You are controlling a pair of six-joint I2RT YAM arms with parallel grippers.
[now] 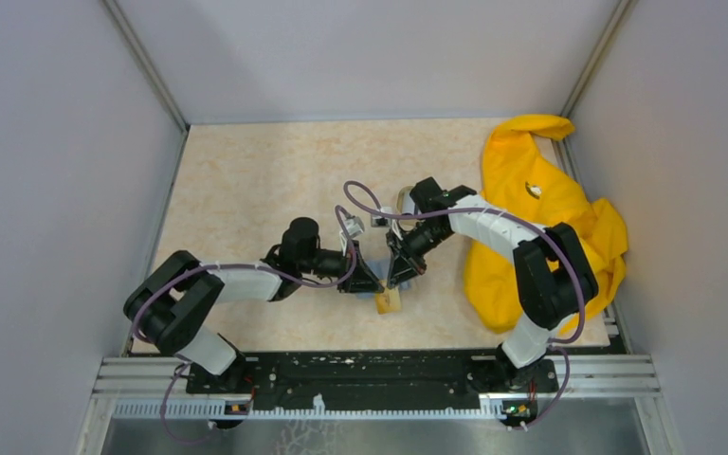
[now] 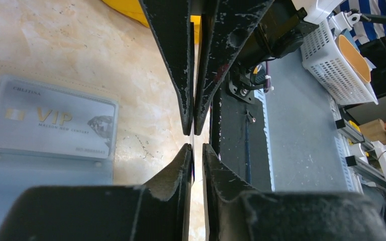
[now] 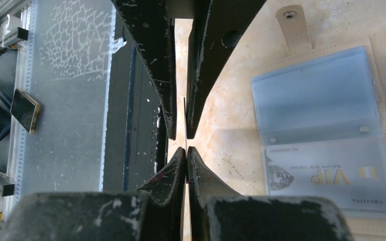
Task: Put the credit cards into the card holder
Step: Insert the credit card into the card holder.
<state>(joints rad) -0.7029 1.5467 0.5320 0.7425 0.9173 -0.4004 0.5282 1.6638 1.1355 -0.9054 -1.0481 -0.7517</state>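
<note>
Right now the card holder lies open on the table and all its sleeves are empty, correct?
No. The card holder lies open on the table, but one sleeve already holds a grey VIP card. The right wrist view shows it, and the left wrist view too.

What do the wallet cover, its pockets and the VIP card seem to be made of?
Wallet cover: likely tan leather or imitation, matte, stitched edge. Pockets: clear soft plastic, bluish, with glossy glare. VIP card: probably rigid plastic, silver-grey with gold print.

Left claw (image 1: 370, 282) and right claw (image 1: 401, 278) crowd the card holder (image 1: 389, 302); yellow cloth (image 1: 507, 171) fills the right side.
</note>
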